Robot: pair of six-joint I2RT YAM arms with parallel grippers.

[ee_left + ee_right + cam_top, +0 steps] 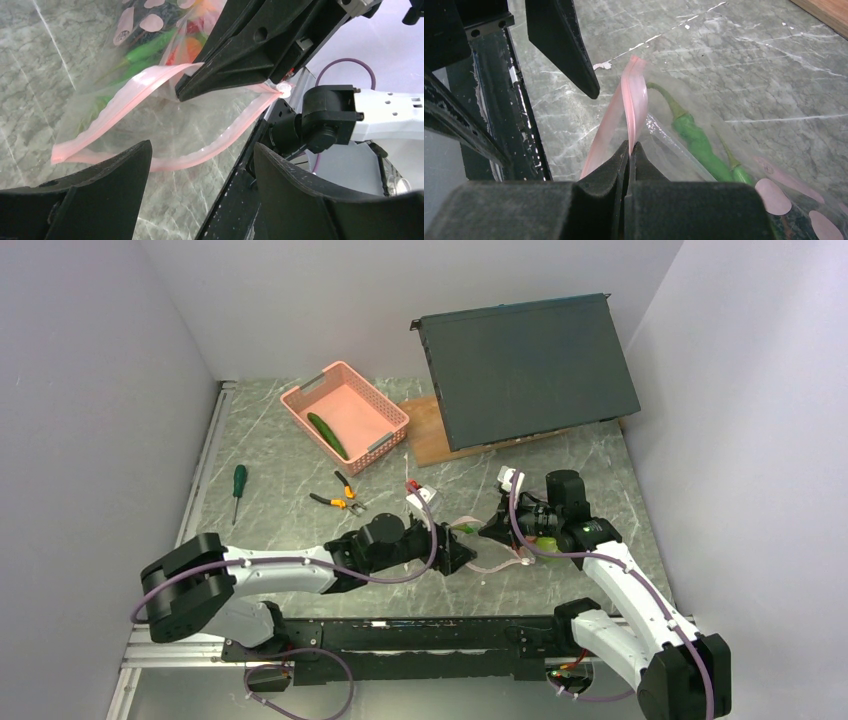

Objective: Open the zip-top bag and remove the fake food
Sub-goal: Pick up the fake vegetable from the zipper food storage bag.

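Right tool [630, 149] clamps one lip of the zip-top bag [120, 100]; left tool [200, 165], jaws apart, should pinch the opposite pink lip squarely, then pull away gently.

Left arm [280, 570], right arm [625, 585]: white tubular links between bulky black joint housings. Purple cable looped along each (slack at the bases). Left gripper [202, 150], right gripper [630, 147]: matte black wedge fingers, faintly grained. Small round hole in one right finger, possibly a screw seat. White wrist block on right arm, small dark screw holes.
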